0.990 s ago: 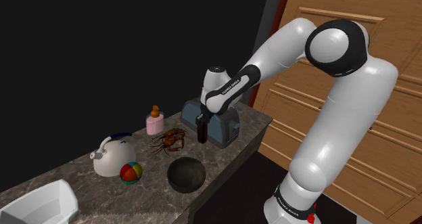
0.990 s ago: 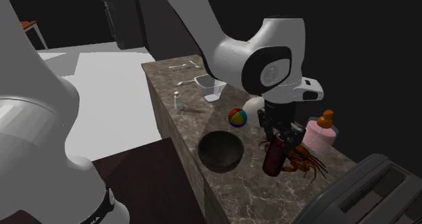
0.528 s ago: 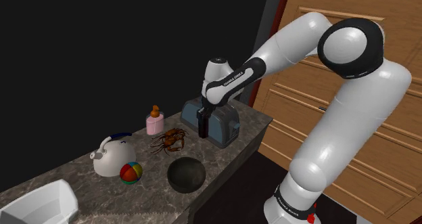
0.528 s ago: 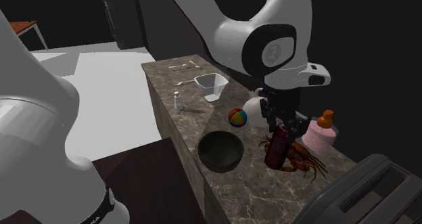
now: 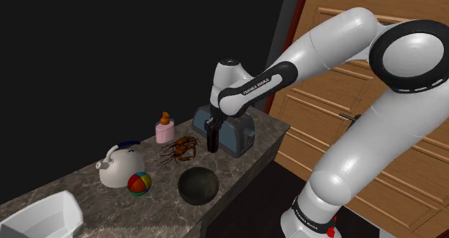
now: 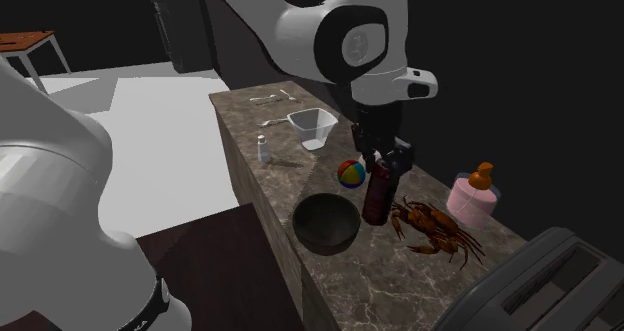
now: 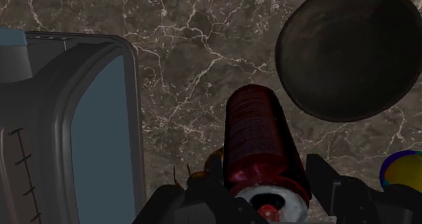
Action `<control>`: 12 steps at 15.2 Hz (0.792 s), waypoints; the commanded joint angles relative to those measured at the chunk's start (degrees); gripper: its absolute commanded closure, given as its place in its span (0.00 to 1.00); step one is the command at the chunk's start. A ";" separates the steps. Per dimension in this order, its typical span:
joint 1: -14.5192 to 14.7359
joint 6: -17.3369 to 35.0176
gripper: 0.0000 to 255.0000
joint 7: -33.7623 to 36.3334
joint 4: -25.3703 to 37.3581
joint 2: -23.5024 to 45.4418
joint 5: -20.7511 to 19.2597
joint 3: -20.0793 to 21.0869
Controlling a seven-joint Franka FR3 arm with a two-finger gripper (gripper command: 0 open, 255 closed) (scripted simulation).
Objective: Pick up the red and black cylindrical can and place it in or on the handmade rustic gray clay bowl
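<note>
The dark red and black can (image 6: 377,195) hangs upright from my gripper (image 6: 383,161), which is shut on its top end. In the second exterior view it sits between the dark grey bowl (image 6: 326,222) and the orange crab (image 6: 436,228), just beside the bowl's rim. From the shoulder view, the can (image 5: 212,140) and gripper (image 5: 212,131) are in front of the toaster (image 5: 232,129), with the bowl (image 5: 198,185) lower down near the counter's edge. In the wrist view the fingers (image 7: 214,176) clasp the can (image 7: 260,143), and the bowl (image 7: 348,50) lies off to one side, ahead of it.
On the marble counter (image 5: 65,190) stand a pink bottle (image 5: 165,129), a white kettle (image 5: 119,165), a coloured ball (image 5: 139,183) and a white tub (image 5: 44,216). Further along are some cutlery and a small white bottle (image 6: 263,149). A wooden door (image 5: 403,143) is behind the arm.
The gripper has carried the can from over the crab towards the bowl, leftwards in the second exterior view. The arm's elbow swung to the shoulder view's right.
</note>
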 commanded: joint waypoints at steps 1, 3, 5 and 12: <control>1.61 -1.23 1.00 2.95 -1.54 -2.48 0.67 1.95; 3.13 -2.65 1.00 5.37 -2.54 -4.68 1.59 3.74; 4.74 -4.16 1.00 7.81 -3.24 -6.67 2.61 5.56; 7.91 -4.98 1.00 14.05 -4.80 -8.49 4.28 10.14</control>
